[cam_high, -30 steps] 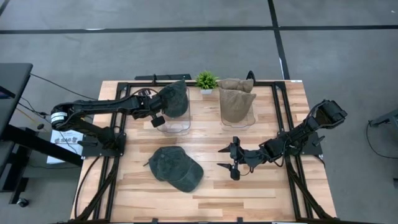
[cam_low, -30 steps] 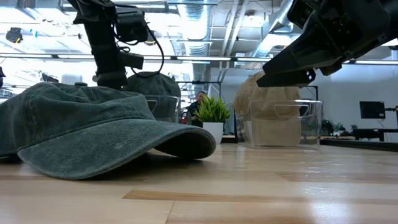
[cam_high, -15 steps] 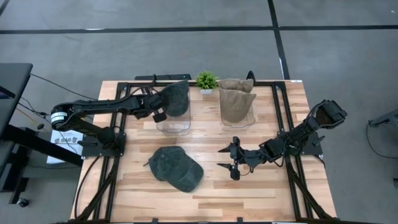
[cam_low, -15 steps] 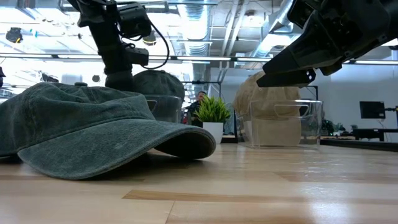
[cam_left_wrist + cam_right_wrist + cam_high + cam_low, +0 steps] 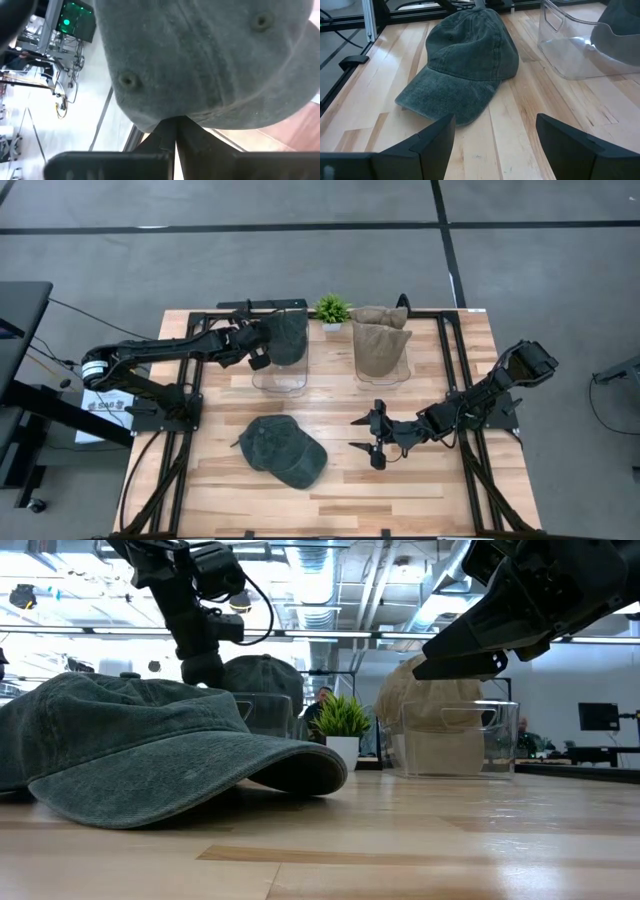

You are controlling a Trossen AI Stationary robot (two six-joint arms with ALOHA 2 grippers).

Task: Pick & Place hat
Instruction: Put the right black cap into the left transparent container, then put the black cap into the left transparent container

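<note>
Green denim marks two of the three caps in this scene. Left end effector [image 5: 262, 348]: fingers [image 5: 165, 145] pressed together, clamped on the edge of the held cap [image 5: 284, 338], as the left wrist view shows. The held cap hangs from this end effector over the left bin [image 5: 280, 370], a clear container at the far side of the desk [image 5: 400, 490]. In the low view the held cap reaches below the bin's rim; whether it touches the bin cannot be told.

Right end effector [image 5: 364, 438]: fingers spread wide apart, gripping nothing, hovering low above the desk. The second cap [image 5: 283, 450] lies flat on the desk just ahead of this end effector, near but not touching, with its brim turned toward the fingers in the right wrist view. The left bin stands beyond and to one side of that cap.

Right bin [image 5: 382, 365]: a clear container beside the left bin, holding a tan cap [image 5: 380, 338]. It stands past the right end effector, toward the far desk edge.

Plant [image 5: 332, 310]: a small green potted plant between the two bins at the far desk edge, well apart from both end effectors.
</note>
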